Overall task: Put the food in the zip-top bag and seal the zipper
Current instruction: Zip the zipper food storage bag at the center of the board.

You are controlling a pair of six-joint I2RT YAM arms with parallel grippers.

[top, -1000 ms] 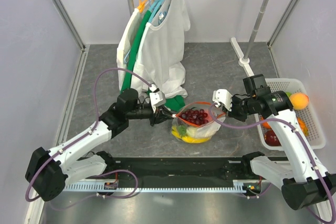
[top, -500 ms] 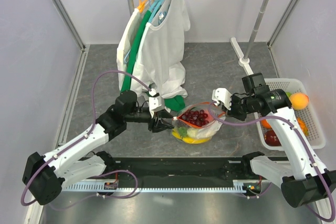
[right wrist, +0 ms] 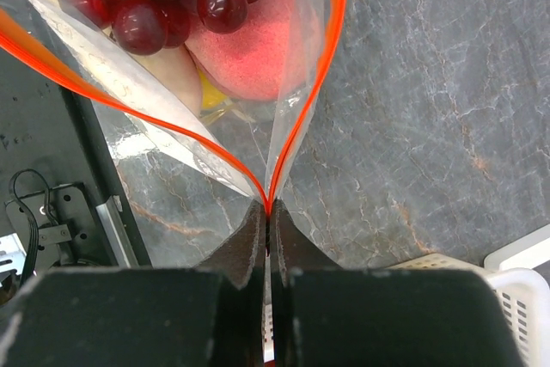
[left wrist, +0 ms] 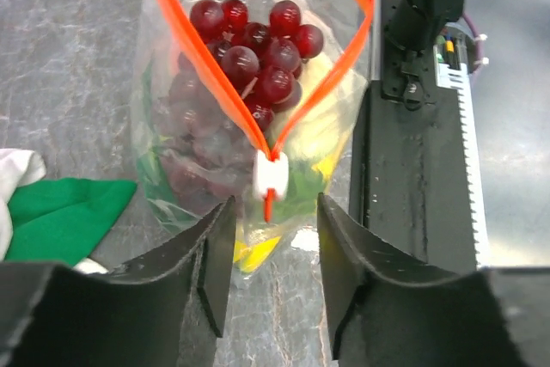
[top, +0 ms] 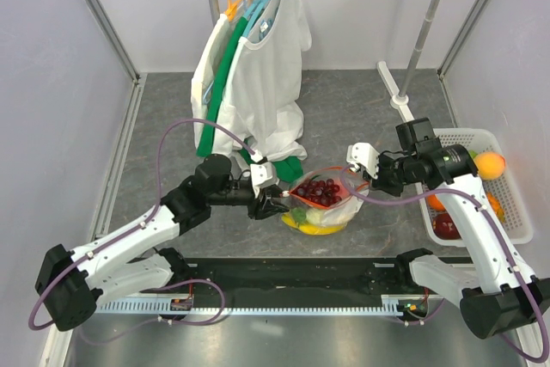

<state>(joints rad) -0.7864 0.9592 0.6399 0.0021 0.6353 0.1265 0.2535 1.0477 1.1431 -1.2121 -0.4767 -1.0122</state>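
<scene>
Right hand point(right wrist: 268, 212) tight on zipper point(right wrist: 319, 83)

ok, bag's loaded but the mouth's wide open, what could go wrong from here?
1. The left claw is open, with the slider between its jaws but untouched. Closing off-centre might pinch bag film instead.
2. The grapes sit high between the two strips of the zipper, so the slider may jam on them.
3. The right claw pinches only the zipper's end. A hard pull could slip it free, and the bag would sag.
</scene>
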